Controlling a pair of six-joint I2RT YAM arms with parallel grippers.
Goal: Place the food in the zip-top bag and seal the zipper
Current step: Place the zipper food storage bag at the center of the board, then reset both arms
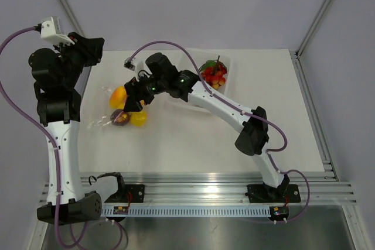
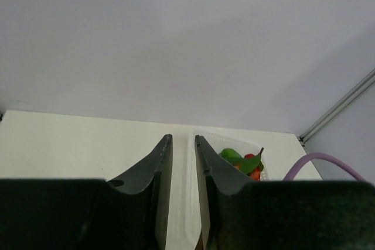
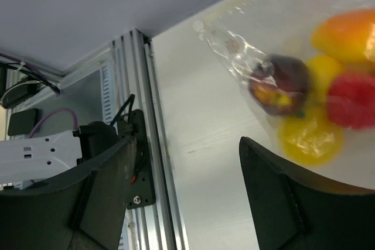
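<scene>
The zip-top bag (image 1: pixel 102 122) lies at the table's left, clear and crinkly, with food inside: an orange piece (image 1: pixel 118 95), a dark purple one (image 1: pixel 121 117) and a yellow one (image 1: pixel 139 119). In the right wrist view the bag (image 3: pixel 234 51) shows the purple (image 3: pixel 278 83), yellow (image 3: pixel 307 136), red (image 3: pixel 351 100) and orange (image 3: pixel 345 30) pieces. I cannot make out the zipper. My right gripper (image 1: pixel 133 95) (image 3: pixel 187 141) hovers over the bag, open wide and empty. My left gripper (image 1: pixel 96 48) (image 2: pixel 183 137) is raised at the far left, narrowly open with nothing between its fingers.
A white tray (image 1: pixel 225 62) (image 2: pixel 196 203) at the back centre holds more food (image 1: pixel 212 74) (image 2: pixel 243 159), red and green. The right arm stretches across the table's middle. An aluminium rail (image 3: pixel 155 162) runs along the near edge.
</scene>
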